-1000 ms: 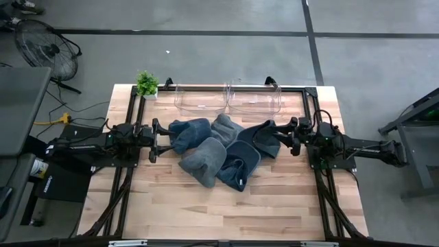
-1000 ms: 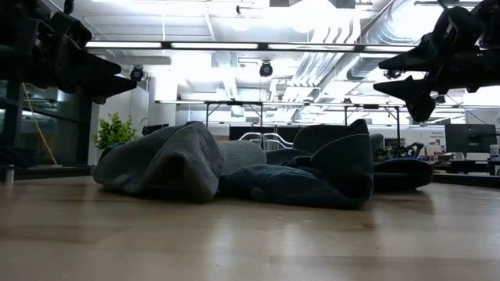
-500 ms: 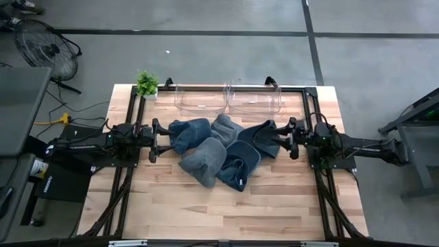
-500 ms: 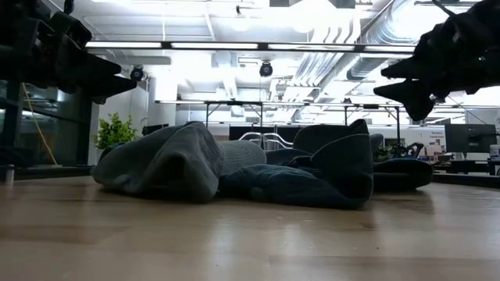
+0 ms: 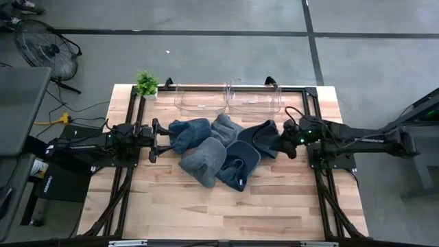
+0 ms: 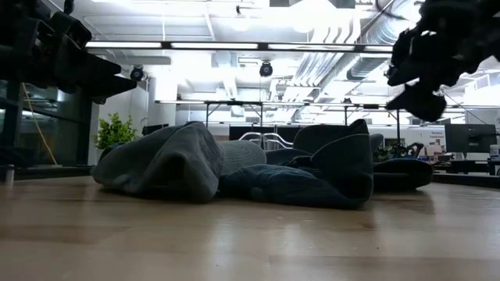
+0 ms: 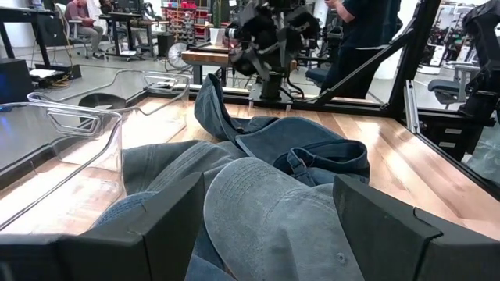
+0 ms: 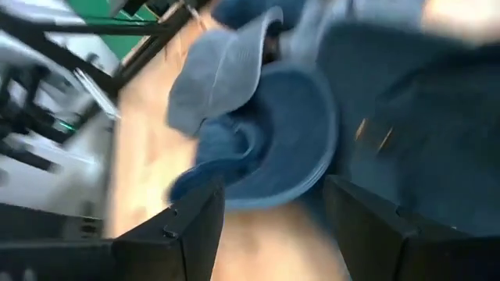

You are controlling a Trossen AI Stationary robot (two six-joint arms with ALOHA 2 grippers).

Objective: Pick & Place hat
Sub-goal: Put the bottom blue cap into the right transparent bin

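Note:
Several blue and grey hats [image 5: 219,154] lie in a loose pile on the middle of the wooden table [image 5: 226,206], overlapping one another. The pile shows as a low mound in the low view [image 6: 234,168]. My left gripper [image 5: 156,139] hovers level and open at the pile's left edge, with a grey hat [image 7: 273,211] just beyond its fingers. My right gripper [image 5: 287,140] hangs open at the pile's right edge, tipped down over a dark blue hat [image 5: 264,137]. In the blurred right wrist view, a blue hat's round brim [image 8: 273,140] lies ahead of the fingers.
Two clear plastic bins [image 5: 200,98] [image 5: 255,98] stand side by side at the table's far edge, with a small potted plant [image 5: 146,84] at the far left corner. Bare wood [image 5: 226,206] stretches from the pile to the near edge. People and desks show beyond the table.
My right gripper has moved a little toward the hat pile and sunk slightly. It has tipped its fingers downward and rolled, staying open. The hats have kept their places.

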